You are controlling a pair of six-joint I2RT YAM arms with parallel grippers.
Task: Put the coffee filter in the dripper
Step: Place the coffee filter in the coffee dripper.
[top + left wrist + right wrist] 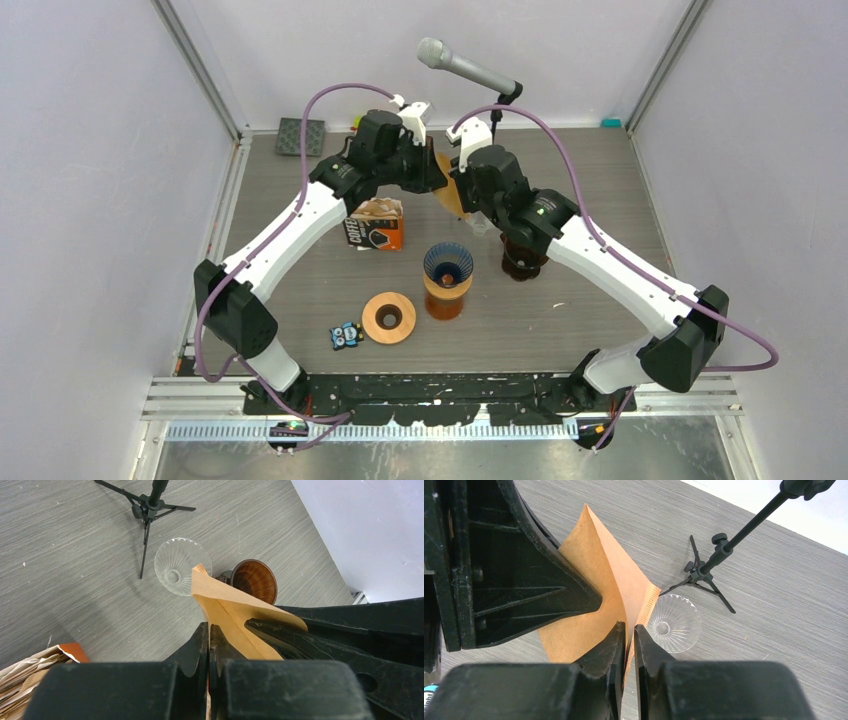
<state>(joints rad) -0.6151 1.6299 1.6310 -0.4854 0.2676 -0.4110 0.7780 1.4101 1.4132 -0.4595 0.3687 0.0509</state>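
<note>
1. Coffee filter (446,197), top view: tan paper held in the air over the far middle of the bench (600,200), between the two claws. It is seen nearly edge-on, with its long axis running roughly far to near. The left claw (437,172) and right claw (458,190) meet at it. A blue dripper (447,262) and a brown dripper (522,258) stand nearer.
2. Left wrist view: the left claw (208,630) is narrow, pinching the coffee filter (225,605). The paper's long axis runs away from the fingers, and its pointed corner overlaps the clear dripper (172,572) in this view. The right claw (260,625) grips the right edge.
3. Right wrist view: the right claw (626,630) is narrow, nipping the crimped seam of the coffee filter (599,575). The seam points toward the clear dripper (676,625). The left claw (596,600) is on the flat side.
</note>
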